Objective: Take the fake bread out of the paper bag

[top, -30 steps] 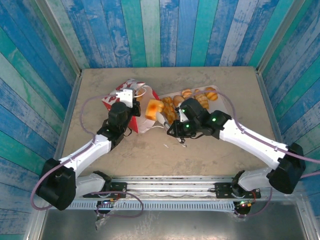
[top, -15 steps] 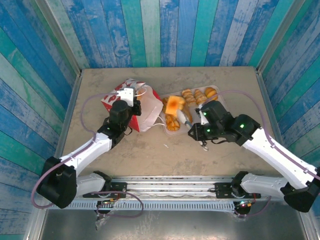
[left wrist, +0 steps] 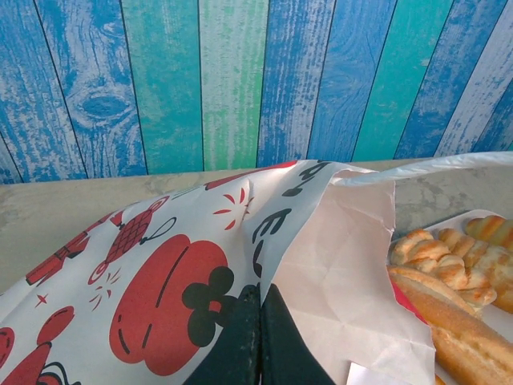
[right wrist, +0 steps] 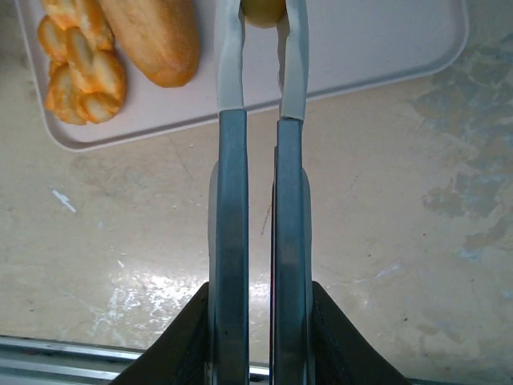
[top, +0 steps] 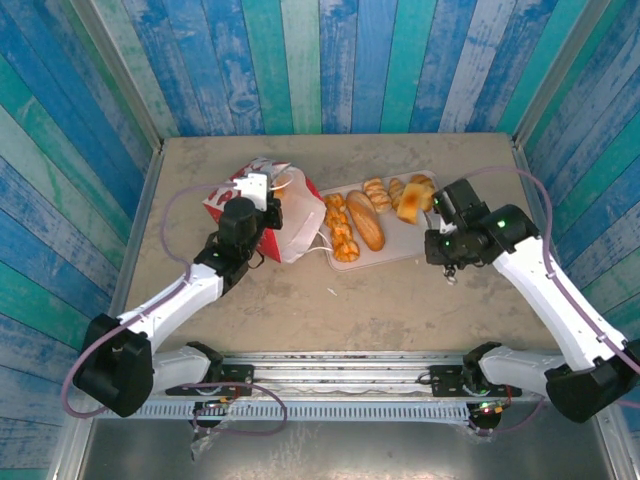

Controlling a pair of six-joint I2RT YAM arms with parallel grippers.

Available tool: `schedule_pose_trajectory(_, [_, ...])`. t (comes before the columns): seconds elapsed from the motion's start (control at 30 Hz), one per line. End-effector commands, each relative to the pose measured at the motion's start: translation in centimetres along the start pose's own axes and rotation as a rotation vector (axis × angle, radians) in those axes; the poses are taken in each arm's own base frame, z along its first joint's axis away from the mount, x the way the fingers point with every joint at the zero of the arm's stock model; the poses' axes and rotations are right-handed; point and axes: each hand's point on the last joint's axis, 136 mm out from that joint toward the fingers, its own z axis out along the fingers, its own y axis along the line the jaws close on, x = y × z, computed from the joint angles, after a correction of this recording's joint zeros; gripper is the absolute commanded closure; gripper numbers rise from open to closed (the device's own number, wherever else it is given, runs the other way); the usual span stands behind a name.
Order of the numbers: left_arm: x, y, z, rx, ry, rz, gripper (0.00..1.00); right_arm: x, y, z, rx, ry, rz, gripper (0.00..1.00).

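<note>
The fake bread (top: 345, 228) is laid out on a pale, smooth, round-cornered tray (top: 400, 240) on the mottled beige counter (top: 330, 310). Glossy knotted rolls (right wrist: 80, 64) and a smooth oblong loaf (right wrist: 152, 36) are seen side by side. A square golden slice (top: 409, 203) is pinched between the almost closed fingers of the right gripper (right wrist: 261, 24), over the tray's far right part. The paper bag (left wrist: 160, 281), creased white paper printed with red bread and baking motifs, is laid on its side just left of the tray. Its paper is clamped flat in the fully closed left gripper (left wrist: 258, 309).

Bare tabletop (top: 330, 310) up front; paper bag (top: 290, 225) and tray (top: 400, 240) beyond, perhaps touching.
</note>
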Motion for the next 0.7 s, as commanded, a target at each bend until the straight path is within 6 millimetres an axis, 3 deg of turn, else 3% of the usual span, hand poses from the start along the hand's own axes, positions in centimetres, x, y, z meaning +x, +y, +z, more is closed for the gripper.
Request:
schedule_pose_trajectory(0.0, [-2.3,-0.4,-1.0,0.02,-0.055,-0.025,0.98,-0.4,-0.5,-0.1,0.036,0.008,-0.054,0.82])
schedule_pose_trajectory(0.27, [-2.4,-0.2,-1.2,0.014,-0.061,-0.031,0.98,1.7,-1.5,2.5,0.128,0.207,-0.113,0.83])
schedule_pose_trajectory(0.67, [-2.5,-0.1,-1.3,0.01,-0.064,-0.027,0.99,1.9,0.6,4.1,0.024,0.26,-0.172,0.82])
